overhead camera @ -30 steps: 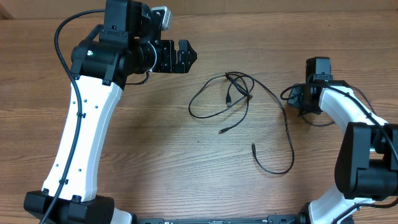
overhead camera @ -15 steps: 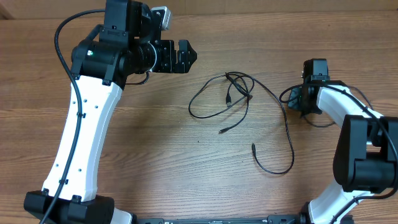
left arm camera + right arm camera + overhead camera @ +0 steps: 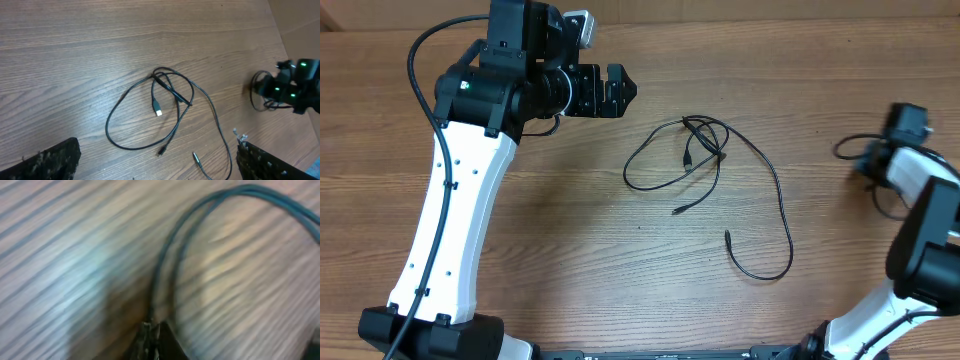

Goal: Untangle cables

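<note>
Overhead: fixed above, looking straight down on the table (image 3: pixel 570 250). Arm bases sit at the bottom edge, and it is far enough off to take in both arms. Left wrist: high off the wood, tilted down and forward past the left gripper (image 3: pixel 157 150), with its fingers (image 3: pixel 47 160) in the bottom corners. It shares the cables (image 3: pixel 165 100) and the right arm (image 3: pixel 292 85) with overhead. Right wrist: very near the tabletop and blurred. The right gripper (image 3: pixel 152 337) is at the bottom edge, a looped cord (image 3: pixel 165 255) close up. Only wood grain clearly overlaps with the other views.
</note>
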You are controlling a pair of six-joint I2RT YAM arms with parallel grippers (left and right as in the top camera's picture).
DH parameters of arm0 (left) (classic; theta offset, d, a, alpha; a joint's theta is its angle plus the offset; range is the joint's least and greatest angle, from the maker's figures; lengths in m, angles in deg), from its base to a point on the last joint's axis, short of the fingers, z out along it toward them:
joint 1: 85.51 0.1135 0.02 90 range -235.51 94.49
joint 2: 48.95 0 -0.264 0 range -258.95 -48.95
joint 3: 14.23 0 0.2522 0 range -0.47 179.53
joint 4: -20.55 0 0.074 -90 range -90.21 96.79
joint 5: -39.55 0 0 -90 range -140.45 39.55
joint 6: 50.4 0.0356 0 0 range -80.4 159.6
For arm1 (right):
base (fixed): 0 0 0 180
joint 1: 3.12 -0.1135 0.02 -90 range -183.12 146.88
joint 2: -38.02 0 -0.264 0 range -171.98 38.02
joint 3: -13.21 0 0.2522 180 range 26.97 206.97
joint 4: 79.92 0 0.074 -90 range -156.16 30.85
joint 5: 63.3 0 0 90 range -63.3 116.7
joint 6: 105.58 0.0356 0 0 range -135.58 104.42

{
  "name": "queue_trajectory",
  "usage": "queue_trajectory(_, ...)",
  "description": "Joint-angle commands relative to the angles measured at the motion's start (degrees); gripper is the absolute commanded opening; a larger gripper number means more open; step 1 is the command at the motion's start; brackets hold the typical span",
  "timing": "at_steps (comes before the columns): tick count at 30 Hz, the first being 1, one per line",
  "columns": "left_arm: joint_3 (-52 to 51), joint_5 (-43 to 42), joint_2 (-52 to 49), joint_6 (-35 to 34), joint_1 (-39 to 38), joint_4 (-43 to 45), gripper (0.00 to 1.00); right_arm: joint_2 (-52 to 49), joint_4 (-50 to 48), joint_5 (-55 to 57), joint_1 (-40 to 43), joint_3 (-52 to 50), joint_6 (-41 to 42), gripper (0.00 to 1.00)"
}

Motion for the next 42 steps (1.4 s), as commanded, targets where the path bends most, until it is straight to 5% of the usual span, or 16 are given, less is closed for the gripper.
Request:
queue_trajectory(1,1.2,-0.3,-0.5,-0.4,0.1,0.0,0.99,-0.8,-3.0,2.3,6.6,-0.7,-0.3,0.04)
queue_trajectory(11,1.2,-0.3,-0.5,-0.4,0.1,0.0,1.0,-0.6,-8.1,-12.0,17.3,0.6,-0.5,0.04)
queue_trajectory(22,1.2,-0.3,-0.5,-0.4,0.1,0.0,0.99,7.1,-1.1,-34.5,11.5,7.3,-0.4,0.04)
queue_trajectory(35,1.2,-0.2,-0.5,-0.4,0.1,0.0,0.99,6.0,20.9,-22.3,2.8,6.7,3.2,0.04)
queue_trajectory(42,1.2,-0.2,-0.5,-0.4,0.1,0.0,1.0,5.9,20.7,-20.7,2.8,1.3,3.2,0.04)
